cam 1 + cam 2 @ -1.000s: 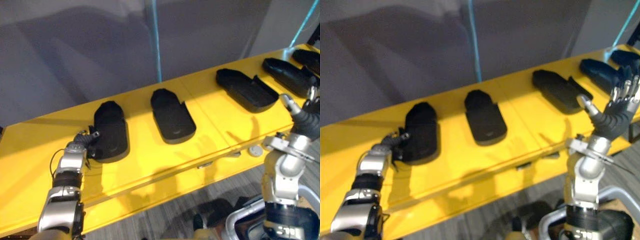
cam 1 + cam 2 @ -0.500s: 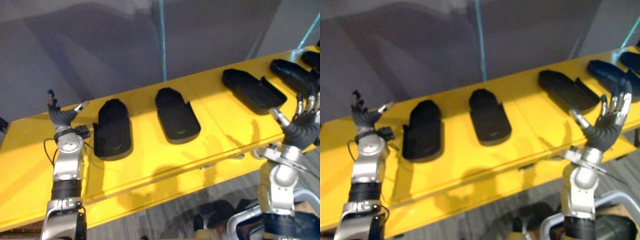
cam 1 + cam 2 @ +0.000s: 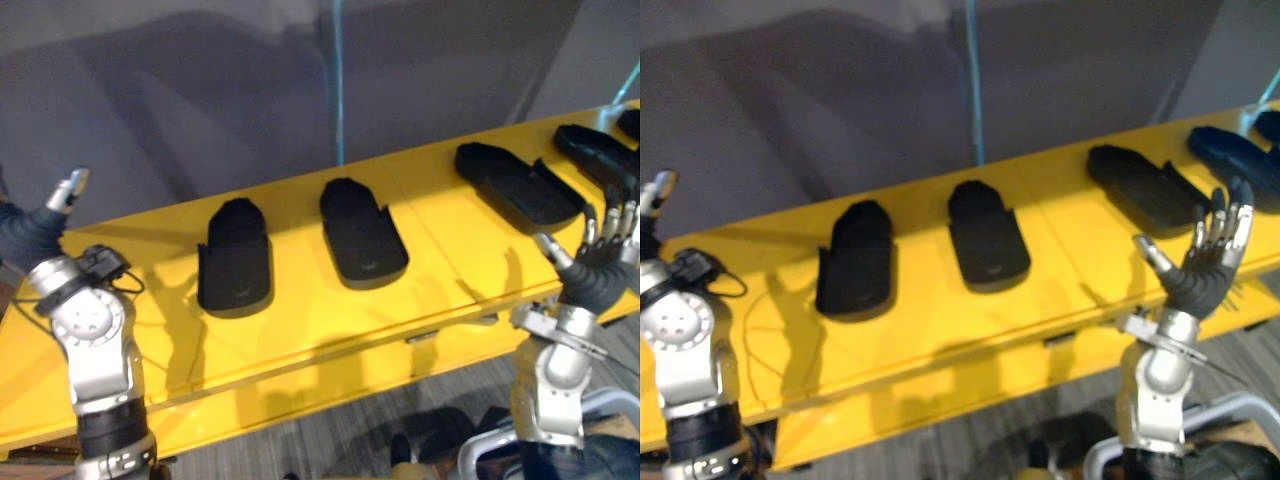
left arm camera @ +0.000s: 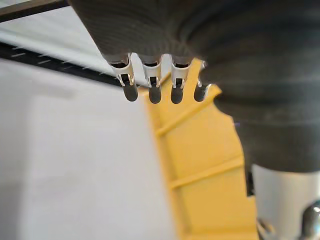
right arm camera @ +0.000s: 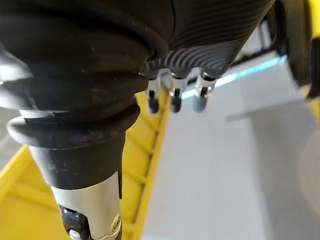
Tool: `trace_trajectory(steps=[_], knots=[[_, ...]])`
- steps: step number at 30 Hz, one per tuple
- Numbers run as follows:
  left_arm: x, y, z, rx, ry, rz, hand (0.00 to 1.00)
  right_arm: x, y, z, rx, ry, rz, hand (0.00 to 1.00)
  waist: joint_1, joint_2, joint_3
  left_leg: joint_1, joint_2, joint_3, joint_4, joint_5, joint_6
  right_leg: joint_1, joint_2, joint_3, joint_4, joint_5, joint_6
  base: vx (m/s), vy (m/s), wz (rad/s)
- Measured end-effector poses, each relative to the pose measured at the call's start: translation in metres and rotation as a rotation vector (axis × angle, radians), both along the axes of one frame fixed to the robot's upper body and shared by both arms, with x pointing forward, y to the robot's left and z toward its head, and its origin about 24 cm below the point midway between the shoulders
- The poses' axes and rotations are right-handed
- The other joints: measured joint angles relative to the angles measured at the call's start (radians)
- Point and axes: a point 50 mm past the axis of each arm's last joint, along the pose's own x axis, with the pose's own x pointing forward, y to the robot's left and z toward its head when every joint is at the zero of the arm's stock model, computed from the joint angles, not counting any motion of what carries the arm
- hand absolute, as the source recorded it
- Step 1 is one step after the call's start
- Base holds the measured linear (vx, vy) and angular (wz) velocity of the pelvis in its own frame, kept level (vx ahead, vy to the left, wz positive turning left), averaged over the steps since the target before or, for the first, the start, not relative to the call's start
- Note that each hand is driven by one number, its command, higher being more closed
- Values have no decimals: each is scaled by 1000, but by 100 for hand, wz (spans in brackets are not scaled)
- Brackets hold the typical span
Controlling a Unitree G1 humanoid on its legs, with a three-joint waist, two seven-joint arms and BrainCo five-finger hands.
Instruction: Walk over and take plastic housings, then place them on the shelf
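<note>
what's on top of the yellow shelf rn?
A row of black housings, lying apart on the shelf. The open right hand covers a bit of the shelf's right end, so anything there is hidden.

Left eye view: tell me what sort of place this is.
Likely a factory or warehouse work area. A long yellow shelf holds a row of alike black housings, a plain grey wall stands behind it, and grey floor shows below.
</note>
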Motion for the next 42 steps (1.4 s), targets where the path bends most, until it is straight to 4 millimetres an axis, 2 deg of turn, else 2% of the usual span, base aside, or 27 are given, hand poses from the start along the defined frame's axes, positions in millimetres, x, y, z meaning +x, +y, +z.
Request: trace_trajectory(steps=[2,7,10,12,17,21,25,31,42], knots=[[-17,3,-7,3,-21,35,0,0,2,-1,3,-3,7,0,12,0,-9,-1,1,-15,-1,2,0,10,-1,-21,0,-5,-2,-6,-13,23],[-49,9,-38,-42,53,111,0,-1,6,-7,33,11,14,0,54,-14,-39,-15,4,-42,-15,9,1,10,0,-48,-1,-19,-1,-18,-28,17],[-61,9,-51,-55,107,124,0,-4,5,-8,38,21,8,0,58,-23,-55,-29,3,-66,-17,15,-2,11,-2,-73,0,-28,2,11,-23,24],[-69,8,-60,-85,129,135,0,-6,5,-9,38,34,6,0,71,-30,-62,-36,4,-78,-18,18,-6,11,-3,-88,0,-28,3,26,-22,16],[-81,9,-71,-193,84,152,0,-5,7,-12,57,51,-8,0,83,-37,-70,-36,2,-87,-28,22,-6,13,-5,-96,0,-28,4,39,3,7],[-83,5,-73,-200,57,153,0,-3,7,-15,75,82,-19,0,86,-40,-71,-36,-2,-88,-28,22,-6,14,-8,-97,0,-29,4,9,4,1],[-83,-1,-62,-169,7,131,0,-3,8,-16,76,83,-19,0,80,-46,-75,-36,-2,-88,-29,21,-5,15,-9,-97,0,-30,6,0,0,0],[-78,-5,-58,-172,-31,120,0,-3,8,-16,85,85,-22,0,77,-51,-78,-35,-1,-86,-31,20,-4,15,-9,-96,0,-32,6,0,0,0],[-70,-14,-59,-166,-15,73,0,-4,10,-19,98,92,-17,0,75,-65,-75,-31,-2,-81,-30,20,-4,14,-8,-92,0,-32,6,0,0,0]])
